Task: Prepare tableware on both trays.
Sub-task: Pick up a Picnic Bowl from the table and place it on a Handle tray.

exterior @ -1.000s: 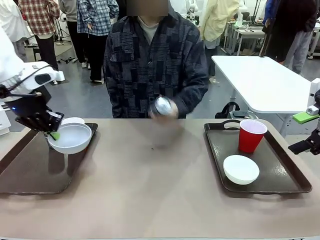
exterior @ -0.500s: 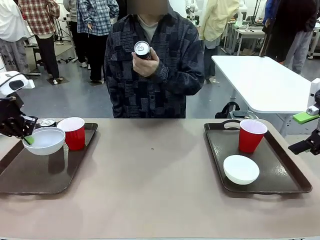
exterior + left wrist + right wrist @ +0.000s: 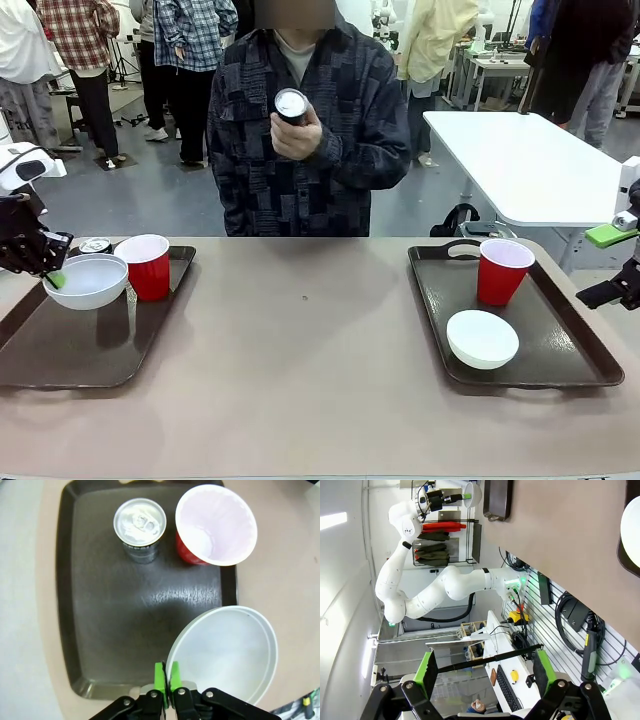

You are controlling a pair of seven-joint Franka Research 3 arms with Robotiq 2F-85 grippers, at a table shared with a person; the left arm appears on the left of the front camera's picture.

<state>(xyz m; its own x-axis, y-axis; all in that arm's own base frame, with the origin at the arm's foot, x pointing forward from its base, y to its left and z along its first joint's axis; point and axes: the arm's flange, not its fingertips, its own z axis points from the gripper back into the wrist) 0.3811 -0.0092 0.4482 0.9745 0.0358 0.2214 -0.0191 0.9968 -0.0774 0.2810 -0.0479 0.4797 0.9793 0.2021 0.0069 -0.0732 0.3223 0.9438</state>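
1. Gripping a white bowl (image 3: 86, 281) by its near rim, the left end effector (image 3: 52, 276) has its green pads (image 3: 160, 678) pinched together on the rim edge, with the bowl carried clear above the left tray (image 3: 60, 352).
2. In the left wrist view the held bowl (image 3: 225, 652) hangs over the tray's corner and partly past its rim, over the desk (image 3: 280, 580).
3. Left tray (image 3: 100, 630) contents: one black drink can (image 3: 139, 526) with a silver top, upright, and one red cup (image 3: 212, 527) with a white inside, upright, just beside the can. In the front view the cup (image 3: 147, 265) stands at the far end of the tray, with the can (image 3: 96, 246) behind the bowl.
4. Right tray (image 3: 560, 370) contents: one red cup (image 3: 502, 270) upright at the far end, and one white bowl (image 3: 482, 338) resting nearer, close to the cup but apart from it.
5. Right end effector (image 3: 485, 672): fingers spread wide, nothing between them. In the front view its fingers show at the picture's right edge, beyond the right tray and clear of it.
6. The person at the far side of the desk (image 3: 310, 400) holds a second black can (image 3: 291, 106) in one hand (image 3: 296, 130) at chest height, silver top tilted toward the camera, well above the desk.
7. Desk surface between the two trays carries no tableware.
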